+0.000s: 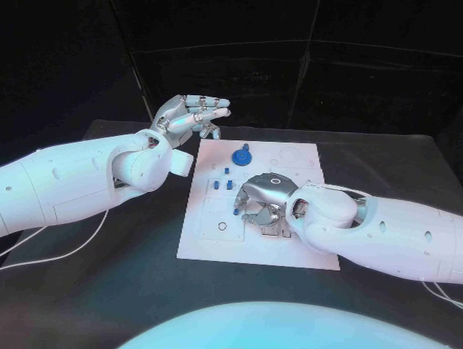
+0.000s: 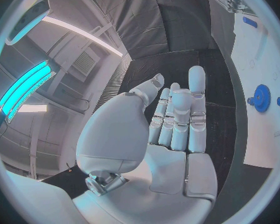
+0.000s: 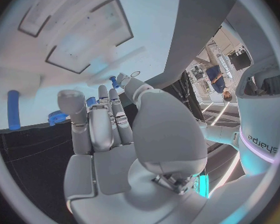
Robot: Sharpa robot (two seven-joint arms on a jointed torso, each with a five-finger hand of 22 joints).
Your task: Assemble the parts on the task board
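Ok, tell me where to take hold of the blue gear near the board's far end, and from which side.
Probably by its toothed rim, from above. The blue gear lies flat on the task board, so its edge or its raised hub is the part fingers could close across. The left hand hangs open off the board's far left corner, nearest to it; the right hand is over the board's middle.

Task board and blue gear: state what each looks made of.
Task board: looks like rigid white plastic or painted sheet, matte, flat, with crisp cut recesses; which of the two is unclear. Blue gear: probably moulded or printed plastic, uniform saturated blue with no metallic glint.
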